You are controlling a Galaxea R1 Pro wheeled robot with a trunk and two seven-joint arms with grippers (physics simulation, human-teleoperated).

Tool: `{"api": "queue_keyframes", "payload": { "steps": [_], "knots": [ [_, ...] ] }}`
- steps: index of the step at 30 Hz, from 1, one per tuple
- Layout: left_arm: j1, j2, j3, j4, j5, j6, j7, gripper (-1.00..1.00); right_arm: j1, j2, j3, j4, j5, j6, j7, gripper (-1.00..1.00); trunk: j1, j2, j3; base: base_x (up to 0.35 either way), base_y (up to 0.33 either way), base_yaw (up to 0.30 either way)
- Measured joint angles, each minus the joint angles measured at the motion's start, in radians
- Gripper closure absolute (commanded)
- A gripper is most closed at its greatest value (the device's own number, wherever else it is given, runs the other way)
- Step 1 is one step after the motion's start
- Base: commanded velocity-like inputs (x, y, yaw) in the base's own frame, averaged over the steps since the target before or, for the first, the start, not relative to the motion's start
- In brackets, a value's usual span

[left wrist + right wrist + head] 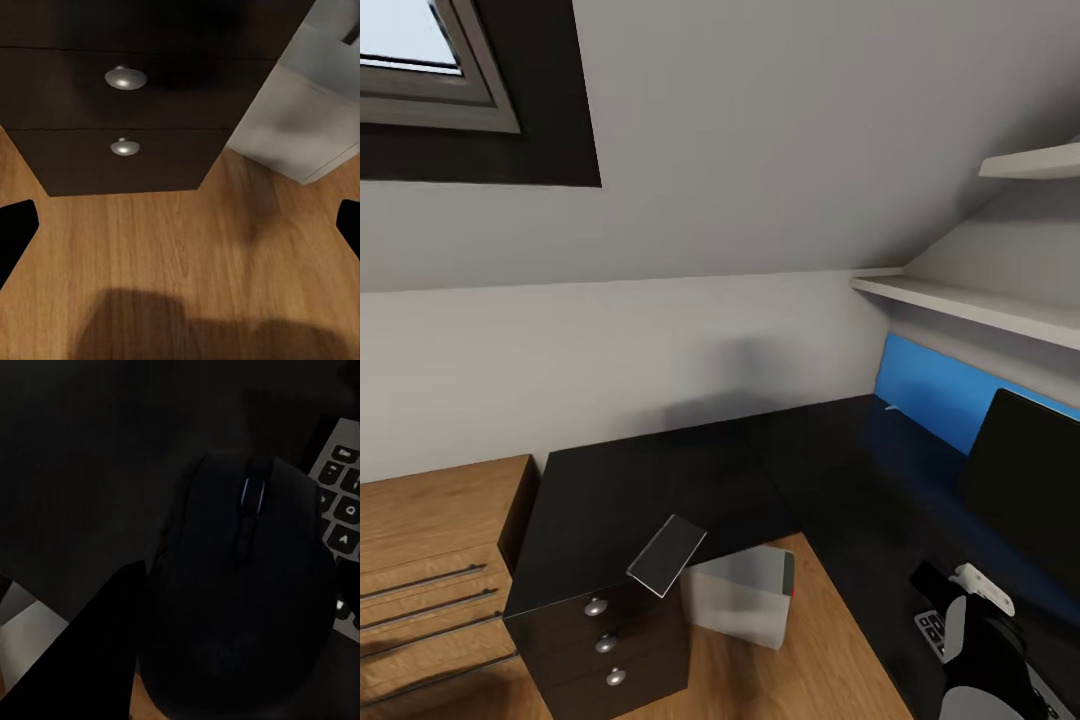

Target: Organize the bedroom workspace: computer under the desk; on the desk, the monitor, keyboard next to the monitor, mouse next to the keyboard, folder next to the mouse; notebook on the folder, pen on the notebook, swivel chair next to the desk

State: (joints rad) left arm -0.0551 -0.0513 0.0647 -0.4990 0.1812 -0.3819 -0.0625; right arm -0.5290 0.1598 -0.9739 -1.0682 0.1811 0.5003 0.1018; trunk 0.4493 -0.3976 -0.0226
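No legible brand or number. Keyboard point(339, 502) keys carry pale marks, a Q and an A legible among them. Mouse point(240, 600): faint mark on shell, unreadable. Computer point(745, 592): no readable label.

A rounded black arm housing point(985, 640) is seen in the head view, with a small white bracket-like part point(982, 586) fixed on its top. In the left wrist view, two plain black fingertips point(16, 229) are shown as dark wedges, without markings, cables or screws.
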Motion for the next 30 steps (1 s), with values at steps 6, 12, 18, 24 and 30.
{"api": "queue_keyframes", "payload": {
  "steps": [6,12,18,24,30],
  "knots": [
    [-0.001,0.0,0.001,0.0,0.0,-0.009,-0.001,-1.0,0.0,0.0,0.0,0.0,0.0,0.0,0.0,1.0,0.0,0.0,0.0,0.195,0.0,0.0],
    [-0.001,-0.001,0.0,0.0,-0.001,-0.02,-0.001,-1.0,0.0,0.0,0.0,0.0,0.0,0.0,0.0,1.0,0.0,0.0,0.0,0.082,0.0,0.0],
    [-0.001,-0.001,0.0,0.0,-0.001,-0.022,-0.001,-1.0,0.0,-0.001,0.0,0.0,0.0,0.0,0.0,1.0,0.0,0.0,0.0,0.025,0.0,0.0],
    [-0.001,-0.002,0.001,0.0,-0.001,-0.024,-0.001,-1.0,0.0,-0.001,0.0,0.0,0.0,0.0,0.0,1.0,0.0,0.0,0.0,0.109,0.0,0.0],
    [0.0,-0.001,0.0,0.0,-0.001,-0.034,-0.001,-1.0,0.0,-0.002,0.0,0.0,0.0,-0.001,0.0,1.0,0.0,0.0,0.0,0.139,0.0,0.0]
  ]
}}
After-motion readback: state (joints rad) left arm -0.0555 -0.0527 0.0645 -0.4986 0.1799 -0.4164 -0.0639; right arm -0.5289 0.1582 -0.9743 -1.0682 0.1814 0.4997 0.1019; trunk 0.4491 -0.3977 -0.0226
